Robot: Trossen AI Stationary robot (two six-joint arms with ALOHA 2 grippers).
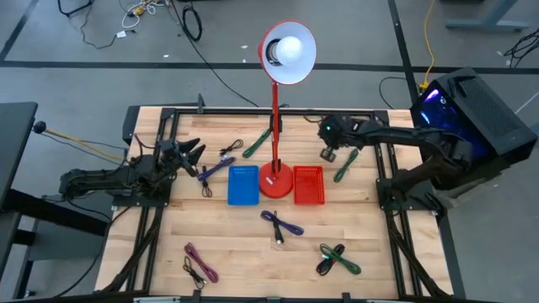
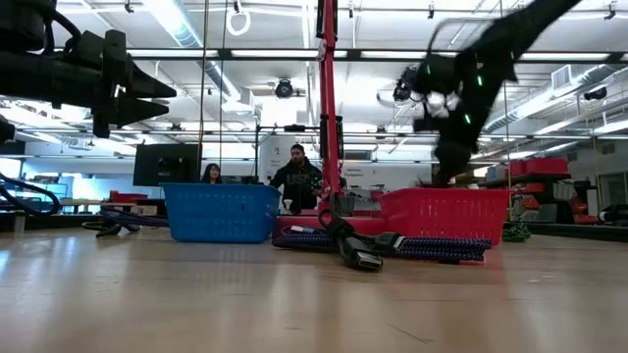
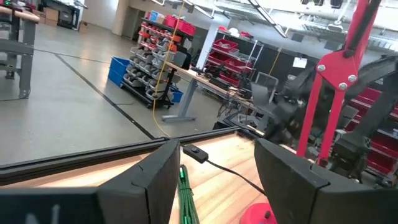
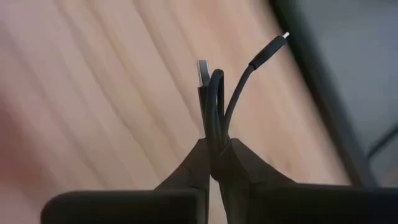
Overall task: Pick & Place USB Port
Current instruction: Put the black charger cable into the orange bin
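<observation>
My right gripper (image 1: 329, 154) hovers over the table's far right part, just beyond the red bin (image 1: 308, 185), and is shut on a black USB cable (image 4: 214, 106). In the low view it hangs above and behind the red bin (image 2: 446, 214). A green cable (image 1: 344, 165) lies on the table beside it. My left gripper (image 1: 190, 155) is open and held above the table's left side, near a purple cable (image 1: 216, 168). The blue bin (image 1: 242, 185) stands left of the red lamp base (image 1: 275, 179). My right gripper pinches the black cable's folded bundle (image 4: 216, 142) between its two fingertips, several strands together. The loop and both plug ends (image 4: 203, 70) stick out past the fingertips. The cable is lifted clear of the table.
The red desk lamp's pole (image 1: 275, 126) rises between the two bins. More cables lie about: green (image 1: 255, 145) at the far side, purple (image 1: 282, 225) in the middle, green-black (image 1: 337, 257) and pink (image 1: 200, 263) near the front. People sit beyond the table (image 2: 297, 176).
</observation>
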